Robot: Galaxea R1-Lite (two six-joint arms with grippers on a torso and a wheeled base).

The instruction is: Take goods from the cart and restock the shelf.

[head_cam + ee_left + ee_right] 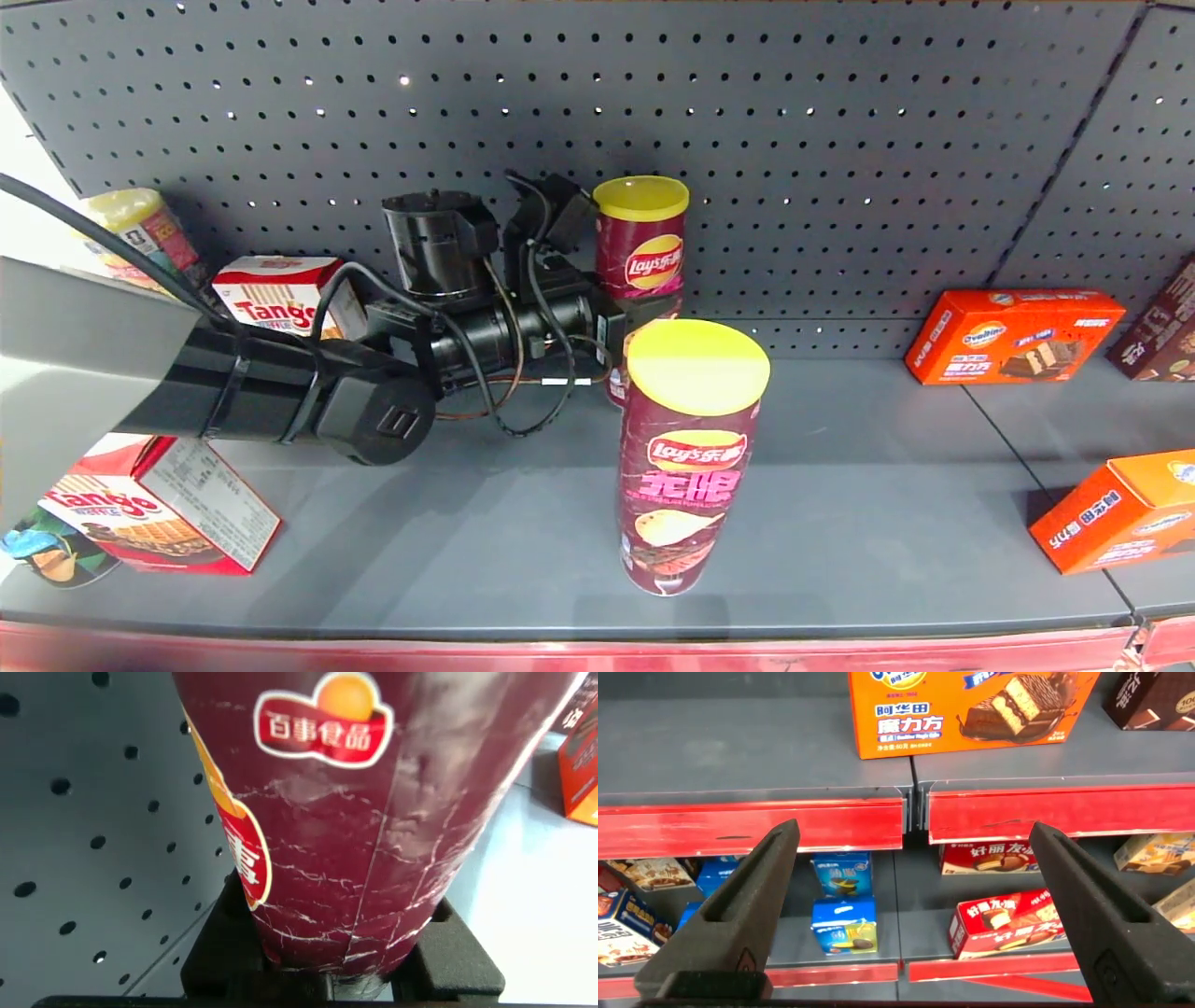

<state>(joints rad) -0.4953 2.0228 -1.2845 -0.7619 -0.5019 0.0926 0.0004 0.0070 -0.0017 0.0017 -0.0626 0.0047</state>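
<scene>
At centre frame, by the pegboard (840, 140), my left gripper (341, 975) clamps the rear chip can (642, 238), upright. A second can (686, 457) stands before it on the shelf (868, 485). My right gripper (910, 905) is spread wide.

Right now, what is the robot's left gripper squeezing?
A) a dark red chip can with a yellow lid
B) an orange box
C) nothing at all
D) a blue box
A: the left gripper is shut on the dark red chip can that stands at the back by the pegboard.
</scene>
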